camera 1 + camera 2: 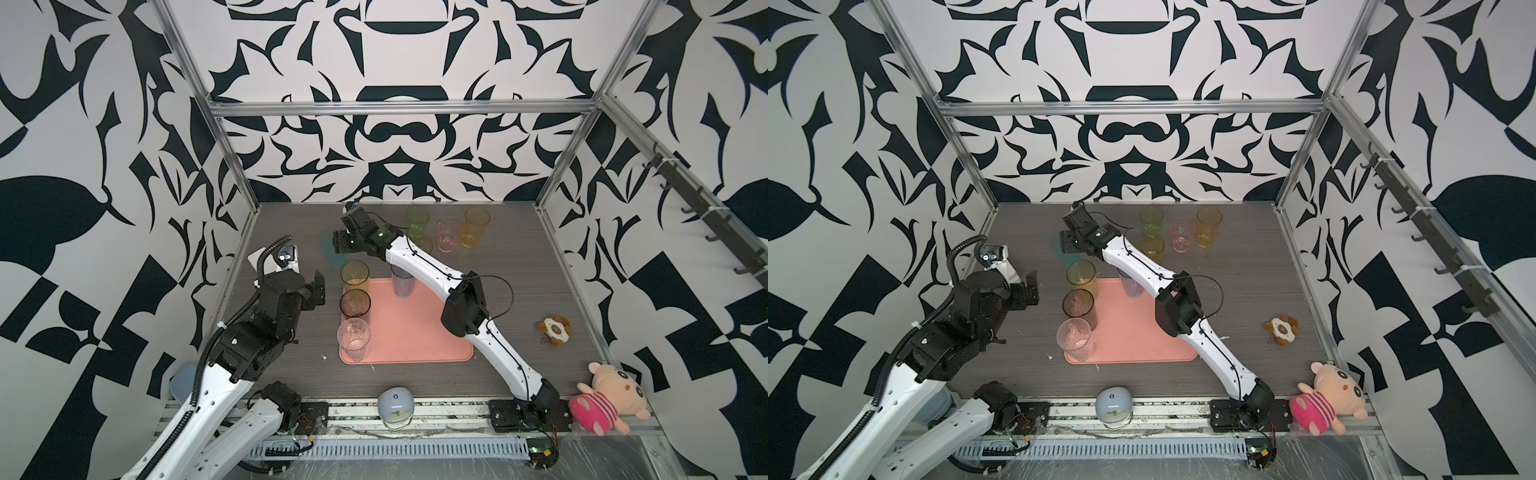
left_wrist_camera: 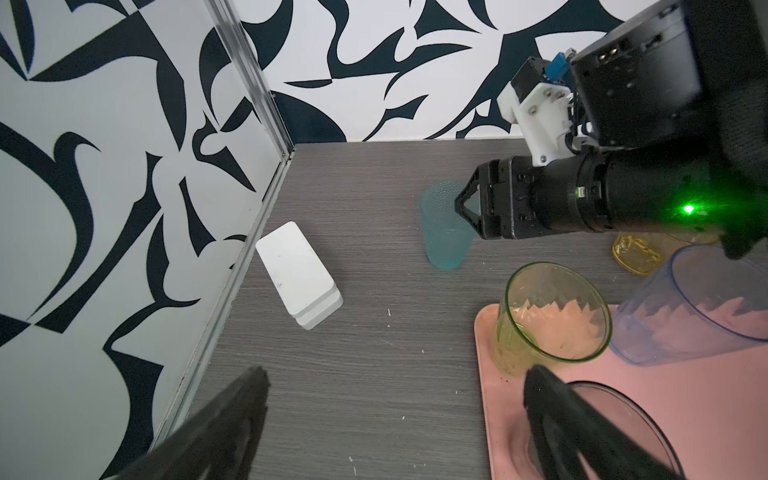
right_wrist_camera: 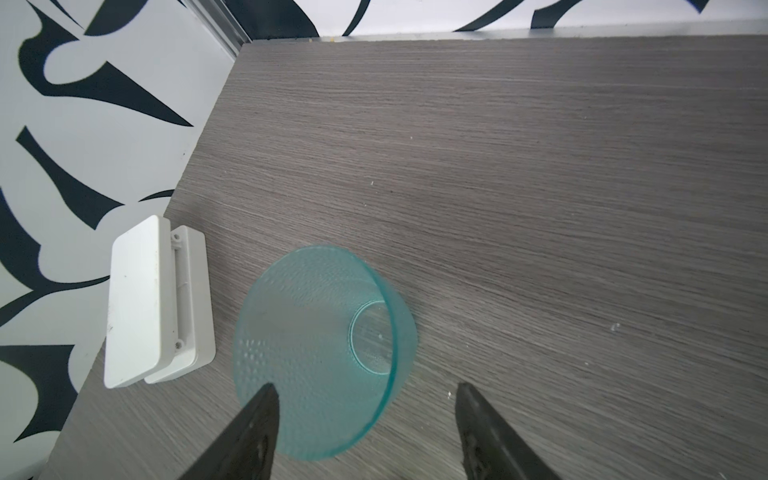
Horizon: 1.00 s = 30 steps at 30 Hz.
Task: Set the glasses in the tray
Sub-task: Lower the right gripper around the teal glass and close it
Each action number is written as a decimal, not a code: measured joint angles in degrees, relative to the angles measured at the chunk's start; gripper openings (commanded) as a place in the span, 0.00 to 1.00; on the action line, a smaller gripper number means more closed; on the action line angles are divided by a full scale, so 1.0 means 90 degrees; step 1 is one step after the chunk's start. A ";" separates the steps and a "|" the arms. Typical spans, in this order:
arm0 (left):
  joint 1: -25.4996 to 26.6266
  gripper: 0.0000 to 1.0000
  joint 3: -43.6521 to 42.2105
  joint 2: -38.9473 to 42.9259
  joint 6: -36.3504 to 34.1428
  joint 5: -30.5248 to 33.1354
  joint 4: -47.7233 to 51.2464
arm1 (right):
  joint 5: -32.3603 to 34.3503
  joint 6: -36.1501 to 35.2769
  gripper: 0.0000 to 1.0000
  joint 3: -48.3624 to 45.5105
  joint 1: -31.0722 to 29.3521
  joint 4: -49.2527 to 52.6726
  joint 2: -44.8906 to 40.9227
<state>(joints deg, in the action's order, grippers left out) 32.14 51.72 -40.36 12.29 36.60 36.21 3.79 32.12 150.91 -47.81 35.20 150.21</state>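
Observation:
A teal glass [image 3: 320, 353] stands upright on the table left of the tray [image 1: 415, 332]. My right gripper [image 3: 368, 411] hovers over it, open, one finger crossing the rim, the other clear of it. In both top views it sits at the back left [image 1: 337, 246]. On the tray stand a yellow glass [image 1: 354, 276], a smoky one [image 1: 355, 303], a clear one [image 1: 353, 338] and a bluish one [image 1: 402, 280]. Green [image 1: 417, 222], pink [image 1: 448, 237], yellow [image 1: 476, 227] and short amber [image 1: 424, 244] glasses stand behind. My left gripper [image 2: 395, 386] is open and holds nothing, left of the tray.
A white box [image 2: 299, 282] lies by the left wall near the teal glass. A pale dome gadget [image 1: 395, 405] sits at the front edge. A small plush toy [image 1: 555, 330] and a pink plush pig [image 1: 611, 395] lie on the right. My right arm spans the tray's far corner.

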 measured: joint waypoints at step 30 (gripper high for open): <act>0.0000 1.00 0.0000 0.0002 -0.0017 -0.0051 0.0000 | -0.0109 0.0532 0.27 0.0121 0.0206 -0.0323 0.0376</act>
<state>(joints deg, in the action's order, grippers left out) 32.14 51.72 -40.34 12.14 36.14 36.21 2.81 36.91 152.00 -45.95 32.29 153.60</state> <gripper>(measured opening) 0.994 0.284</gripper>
